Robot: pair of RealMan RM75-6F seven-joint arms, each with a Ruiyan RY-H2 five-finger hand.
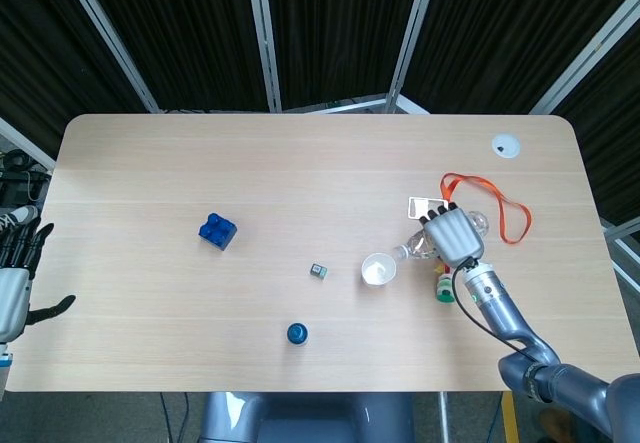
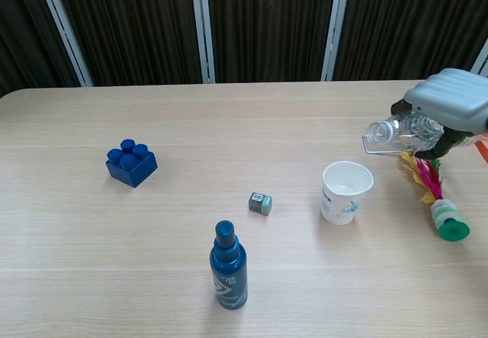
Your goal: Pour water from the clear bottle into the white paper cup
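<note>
The white paper cup stands upright and open on the table, right of centre. My right hand grips the clear bottle, which is tipped nearly level. Its uncapped mouth points left, above and just to the right of the cup's rim. No water stream shows. My left hand hangs off the table's left edge with fingers apart and nothing in it; only the head view shows it.
A blue spray bottle stands near the front edge. A blue toy brick lies at the left, a small grey-green cube left of the cup. A green-based feathered toy, a clear badge holder and an orange lanyard lie by my right hand.
</note>
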